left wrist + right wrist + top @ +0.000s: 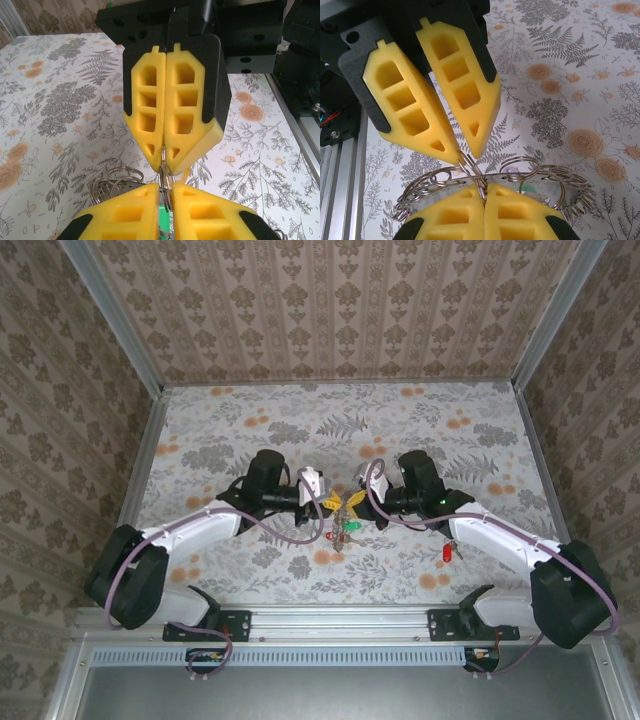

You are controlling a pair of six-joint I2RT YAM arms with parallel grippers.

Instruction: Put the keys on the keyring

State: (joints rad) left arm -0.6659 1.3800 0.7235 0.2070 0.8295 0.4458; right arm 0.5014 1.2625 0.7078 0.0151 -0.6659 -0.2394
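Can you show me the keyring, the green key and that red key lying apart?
keyring [572, 190]: right wrist view, on its coiled metal loops.
green key [351, 527]: top view, on its plastic head.
red key [447, 553]: top view, on its red head.

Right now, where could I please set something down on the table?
Free: the far strip of table between arms and back wall; the near patch between the two bases. Crowded: the centre, where left tool and right tool meet at the keyring beside the keys; a red key beside the right forearm.
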